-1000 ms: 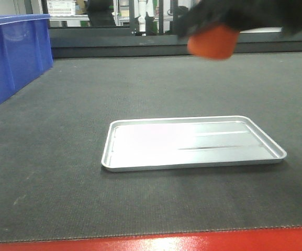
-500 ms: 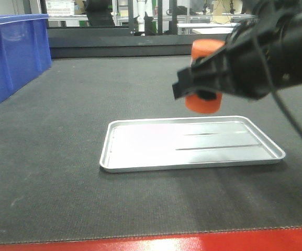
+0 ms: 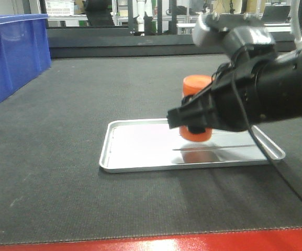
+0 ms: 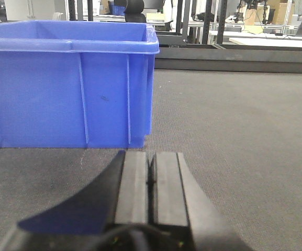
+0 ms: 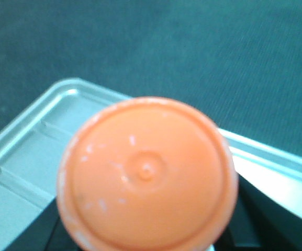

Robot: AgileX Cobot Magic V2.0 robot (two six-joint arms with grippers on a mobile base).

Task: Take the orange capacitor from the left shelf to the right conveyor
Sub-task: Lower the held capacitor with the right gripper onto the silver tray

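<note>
My right gripper point(image 3: 195, 120) is shut on the orange capacitor point(image 3: 197, 86) and holds it upright just above the small silver tray point(image 3: 135, 149), which lies on the dark conveyor belt point(image 3: 62, 198) with its red front edge point(image 3: 151, 243). In the right wrist view the capacitor's flat round top point(image 5: 146, 175) fills the middle, with the tray point(image 5: 30, 141) beneath it and black fingers point(image 5: 260, 214) at its sides. My left gripper point(image 4: 151, 172) is shut and empty, low over the belt, facing a blue bin point(image 4: 67, 83). The left shelf is out of view.
A blue plastic bin point(image 3: 12, 52) stands at the belt's far left. A dark rail point(image 3: 119, 44) runs along the belt's far edge, with workshop frames behind it. The right arm's cable point(image 3: 281, 178) hangs over the tray's right end.
My right gripper has come down and slightly left with the orange capacitor, from high above the belt to just over the tray. The tray has not moved.
</note>
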